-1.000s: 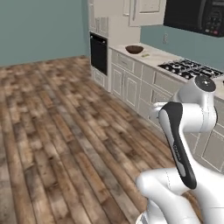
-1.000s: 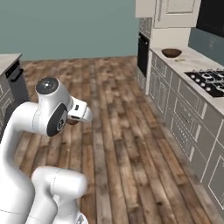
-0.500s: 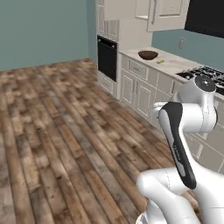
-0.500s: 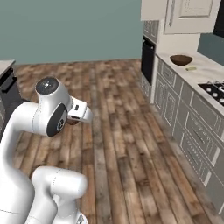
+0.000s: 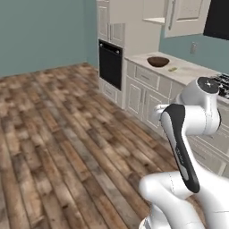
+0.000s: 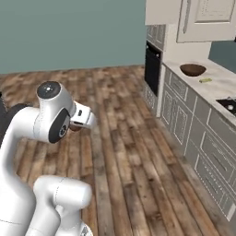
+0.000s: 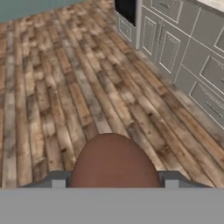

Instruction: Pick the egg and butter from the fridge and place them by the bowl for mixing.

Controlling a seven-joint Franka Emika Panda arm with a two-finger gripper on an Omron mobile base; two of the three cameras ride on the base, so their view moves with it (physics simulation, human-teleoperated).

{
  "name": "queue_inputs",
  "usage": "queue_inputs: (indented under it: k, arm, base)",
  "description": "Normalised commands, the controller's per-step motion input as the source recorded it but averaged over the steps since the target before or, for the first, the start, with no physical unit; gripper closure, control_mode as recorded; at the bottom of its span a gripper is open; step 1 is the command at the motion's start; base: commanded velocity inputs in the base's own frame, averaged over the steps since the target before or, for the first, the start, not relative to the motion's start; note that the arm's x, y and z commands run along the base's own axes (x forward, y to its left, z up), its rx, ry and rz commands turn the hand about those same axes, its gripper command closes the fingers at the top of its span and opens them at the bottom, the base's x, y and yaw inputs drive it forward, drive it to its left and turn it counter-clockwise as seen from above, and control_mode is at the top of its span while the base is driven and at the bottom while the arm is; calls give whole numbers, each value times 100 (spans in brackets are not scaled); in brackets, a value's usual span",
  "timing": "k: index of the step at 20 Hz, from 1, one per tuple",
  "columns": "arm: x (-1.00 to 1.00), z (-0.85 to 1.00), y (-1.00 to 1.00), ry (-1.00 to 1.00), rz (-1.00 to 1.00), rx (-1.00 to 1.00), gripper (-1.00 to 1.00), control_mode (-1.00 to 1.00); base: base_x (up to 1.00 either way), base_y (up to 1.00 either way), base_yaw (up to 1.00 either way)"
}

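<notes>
Between the two small finger tips at the 6 o'clock edge of the hand view sits the egg (image 7: 113, 162), a reddish-brown rounded shape; the gripper (image 7: 113, 180) is pinched onto it from either side. Beyond the egg, a wooden plank floor (image 7: 65, 87) stretches toward 12 o'clock, with grey cabinet doors (image 7: 168, 46) toward 2 o'clock.

From the left base view, the white arm (image 5: 188, 134) rises at 4 o'clock. A pale counter (image 5: 188, 70) runs at 2 o'clock, and the dark brown wooden bowl (image 5: 158, 61) rests on it. A small pale-yellow piece (image 5: 173, 69) lies just beside the bowl, too small to identify. A black oven (image 5: 110, 65) stands at 12 o'clock.

From the right base view, the bowl (image 6: 192, 70) sits at 2 o'clock on the counter (image 6: 216, 85).
</notes>
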Motion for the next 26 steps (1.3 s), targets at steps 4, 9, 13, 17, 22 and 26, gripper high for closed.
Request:
queue_inputs:
  k: [4,9,13,17,22,26]
  arm:
    - [0,0,0,0,0,0,100,100]
    - [0,0,0,0,0,0,100,100]
    - [0,0,0,0,0,0,100,100]
    - [0,0,0,0,0,0,100,100]
    - [0,0,0,0,0,0,100,100]
    - [0,0,0,0,0,0,100,100]
  base:
    - [60,10,-41]
    - [53,12,-50]
    - [59,14,-43]
    - [67,22,-37]
    - [57,27,-53]
    - [52,32,-59]
